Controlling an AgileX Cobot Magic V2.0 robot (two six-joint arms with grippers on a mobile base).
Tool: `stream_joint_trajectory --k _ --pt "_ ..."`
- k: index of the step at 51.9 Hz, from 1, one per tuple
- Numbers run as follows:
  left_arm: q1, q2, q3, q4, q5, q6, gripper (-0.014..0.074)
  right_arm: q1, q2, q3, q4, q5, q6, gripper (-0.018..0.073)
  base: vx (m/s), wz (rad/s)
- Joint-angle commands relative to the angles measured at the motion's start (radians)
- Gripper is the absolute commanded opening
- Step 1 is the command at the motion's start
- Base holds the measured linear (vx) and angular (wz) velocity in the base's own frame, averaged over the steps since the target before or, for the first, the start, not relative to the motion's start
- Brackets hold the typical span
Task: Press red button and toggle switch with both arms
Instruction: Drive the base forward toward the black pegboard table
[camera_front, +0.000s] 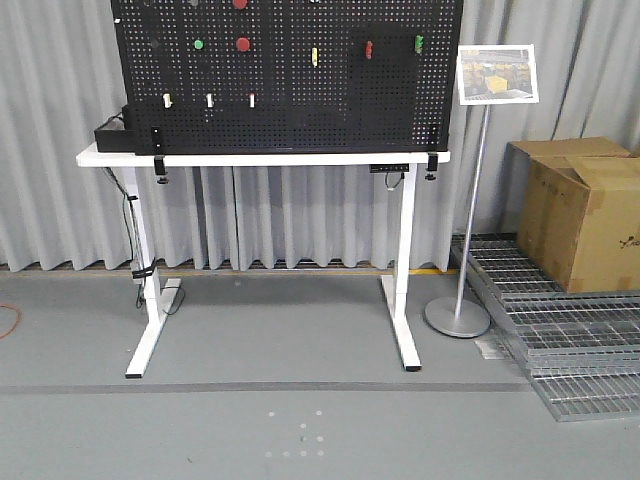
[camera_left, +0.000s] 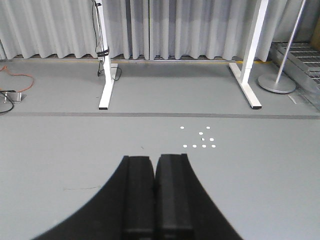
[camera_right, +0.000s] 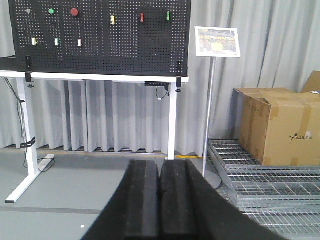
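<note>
At the bottom of each wrist view, my left gripper (camera_left: 157, 200) and right gripper (camera_right: 160, 200) show black pads pressed flat together, nothing held. Beyond lies smooth grey floor (camera_left: 60, 150), then a white table (camera_front: 300, 159) carrying an upright black perforated pegboard (camera_front: 300, 100). Round red button (camera_right: 74, 11) in the top row. Toggle switch (camera_right: 28, 10) is a pale ring near the board's corner, lever direction too small to tell. Pleated grey curtain (camera_front: 50, 100) behind.

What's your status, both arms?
Left gripper shut, right gripper shut, nothing held. Red button on pegboard, far off. Floor ahead open.

Test lab, grey curtains (camera_front: 60, 150), pegboard (camera_front: 300, 110) bench, cardboard box (camera_front: 585, 215)
</note>
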Motion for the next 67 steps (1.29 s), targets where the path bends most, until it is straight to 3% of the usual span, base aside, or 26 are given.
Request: stream_joint_trajectory --k 1,67 --pt "0.001 0.004 0.026 -0.007 -0.076 -0.004 0.0002 -0.005 -0.016 0.012 -0.003 -0.082 -0.001 0.0000 0.00 0.00" --pt "0.001 0.004 0.026 -0.007 -0.076 -0.004 0.0002 -0.005 -0.016 0.012 -0.003 -0.081 -0.001 0.0000 0.07 0.00"
